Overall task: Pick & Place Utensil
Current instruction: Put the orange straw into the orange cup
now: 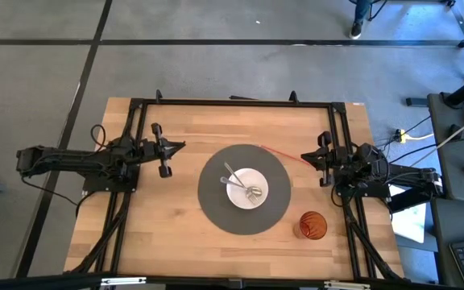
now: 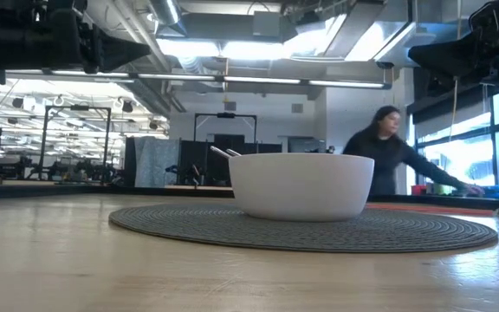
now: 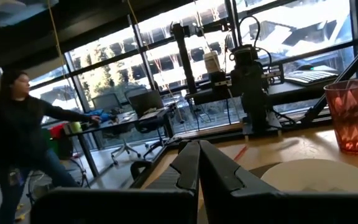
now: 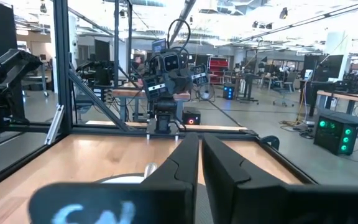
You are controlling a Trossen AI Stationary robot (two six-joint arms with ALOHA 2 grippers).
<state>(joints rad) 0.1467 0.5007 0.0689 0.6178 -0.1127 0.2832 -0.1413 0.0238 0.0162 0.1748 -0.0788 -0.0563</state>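
The metal utensils [image 1: 240,180] were seen lying in the white bowl [image 1: 258,180] on the round mat [image 1: 216,205], midway between the two grippers and well apart from each. The left gripper [image 1: 177,147] and right gripper [image 1: 306,156] were both held closed and empty. The utensils were judged light, stiff and slippery, best taken across the thin handle leaning over the rim.

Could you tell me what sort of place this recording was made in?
Probably a robotics lab or open workshop: workbenches with equipment fill the room, ducts run exposed overhead, and a person works at a desk.
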